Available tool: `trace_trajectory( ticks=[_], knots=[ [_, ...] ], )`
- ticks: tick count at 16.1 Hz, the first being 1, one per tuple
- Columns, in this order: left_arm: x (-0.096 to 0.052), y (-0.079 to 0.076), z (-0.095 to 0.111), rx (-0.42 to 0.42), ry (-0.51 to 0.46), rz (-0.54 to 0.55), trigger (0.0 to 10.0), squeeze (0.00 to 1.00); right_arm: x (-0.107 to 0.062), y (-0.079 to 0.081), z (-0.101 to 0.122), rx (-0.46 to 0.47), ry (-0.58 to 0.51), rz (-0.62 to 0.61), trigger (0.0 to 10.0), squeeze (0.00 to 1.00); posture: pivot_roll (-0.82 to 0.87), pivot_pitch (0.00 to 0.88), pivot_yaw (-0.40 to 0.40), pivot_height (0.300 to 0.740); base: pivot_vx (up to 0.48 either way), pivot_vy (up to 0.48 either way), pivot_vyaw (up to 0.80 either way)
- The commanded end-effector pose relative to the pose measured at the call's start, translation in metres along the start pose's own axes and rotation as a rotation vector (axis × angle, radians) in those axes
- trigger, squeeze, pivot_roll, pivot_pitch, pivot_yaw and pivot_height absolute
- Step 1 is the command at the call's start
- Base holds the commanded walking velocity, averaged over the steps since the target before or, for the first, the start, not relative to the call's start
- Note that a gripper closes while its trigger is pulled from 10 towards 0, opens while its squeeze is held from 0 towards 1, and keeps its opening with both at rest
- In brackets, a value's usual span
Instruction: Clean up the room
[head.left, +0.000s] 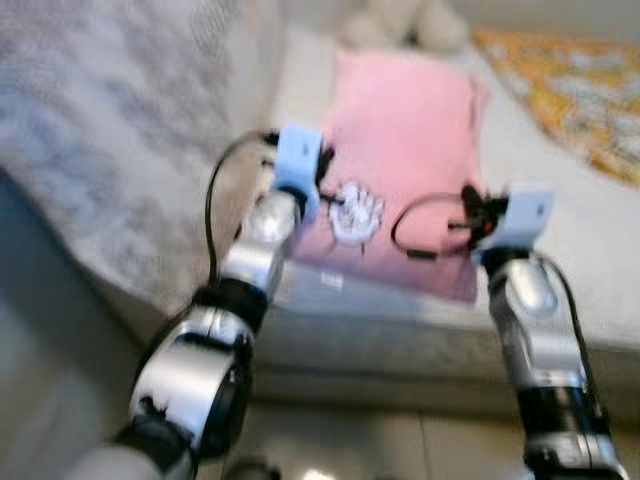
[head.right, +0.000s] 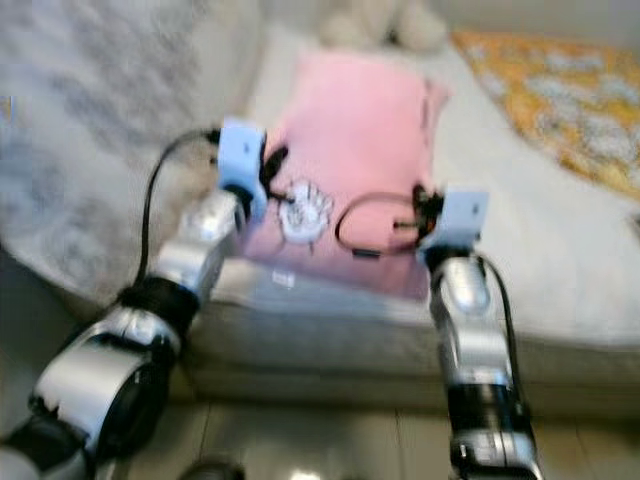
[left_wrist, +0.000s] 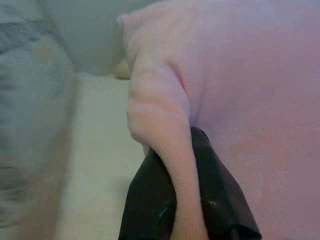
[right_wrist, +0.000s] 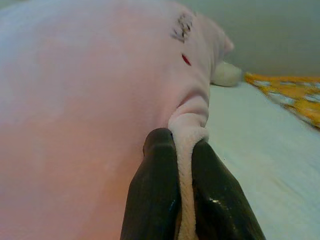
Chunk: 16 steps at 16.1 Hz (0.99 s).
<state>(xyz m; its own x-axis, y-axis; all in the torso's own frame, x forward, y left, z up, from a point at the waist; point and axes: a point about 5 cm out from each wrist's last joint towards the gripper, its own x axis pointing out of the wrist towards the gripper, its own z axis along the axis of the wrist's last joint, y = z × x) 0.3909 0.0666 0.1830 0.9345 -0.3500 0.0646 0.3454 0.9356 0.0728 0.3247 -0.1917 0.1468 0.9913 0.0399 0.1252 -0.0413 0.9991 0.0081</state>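
Observation:
A pink pillow (head.left: 400, 150) with a white print near its front is held up over the pale bed (head.left: 560, 250). My left gripper (head.left: 322, 170) is shut on the pillow's left edge; in the left wrist view a fold of pink fabric (left_wrist: 165, 150) is pinched between the black fingers (left_wrist: 220, 200). My right gripper (head.left: 472, 205) is shut on the pillow's right edge, where the right wrist view shows its seam (right_wrist: 189, 150) squeezed between the fingers (right_wrist: 155, 195).
A grey patterned blanket (head.left: 120, 130) drapes over the bed's left side. An orange and white patterned cloth (head.left: 570, 90) lies at the far right. A pale plush toy (head.left: 405, 20) sits beyond the pillow. Tiled floor (head.left: 350, 440) runs below the bed's front edge.

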Motion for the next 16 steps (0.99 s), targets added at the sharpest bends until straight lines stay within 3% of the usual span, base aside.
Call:
trace_trajectory(
  ticks=[1,10,13,15,16],
  knots=[
    [-0.001,0.019,0.004,0.014,-0.003,0.081,10.0,0.0,0.003,-0.003,0.005,-0.005,-0.015,-0.022,10.0,0.0,0.11,0.019,-0.025,0.74,0.472,0.0,0.51],
    [0.003,0.009,0.007,0.027,0.001,0.036,10.0,0.0,0.002,-0.007,0.007,0.004,-0.035,-0.049,10.0,0.0,0.11,0.034,-0.015,0.74,0.476,0.0,0.11],
    [0.009,0.001,0.019,-0.007,-0.028,-0.002,10.0,0.0,0.011,-0.017,0.012,0.013,-0.03,-0.059,10.0,0.0,0.11,0.069,-0.009,0.74,0.396,0.0,0.0],
    [0.016,-0.01,0.029,0.004,-0.038,-0.028,10.0,0.0,0.028,-0.024,0.013,0.099,0.022,-0.059,10.0,0.0,0.12,0.118,-0.005,0.74,0.0,0.0,0.0],
    [0.016,-0.01,0.029,0.004,-0.038,-0.028,10.0,0.0,0.028,-0.024,0.013,0.099,0.022,-0.059,10.0,0.0,0.12,0.118,-0.005,0.74,0.0,0.0,0.0]
  ],
)
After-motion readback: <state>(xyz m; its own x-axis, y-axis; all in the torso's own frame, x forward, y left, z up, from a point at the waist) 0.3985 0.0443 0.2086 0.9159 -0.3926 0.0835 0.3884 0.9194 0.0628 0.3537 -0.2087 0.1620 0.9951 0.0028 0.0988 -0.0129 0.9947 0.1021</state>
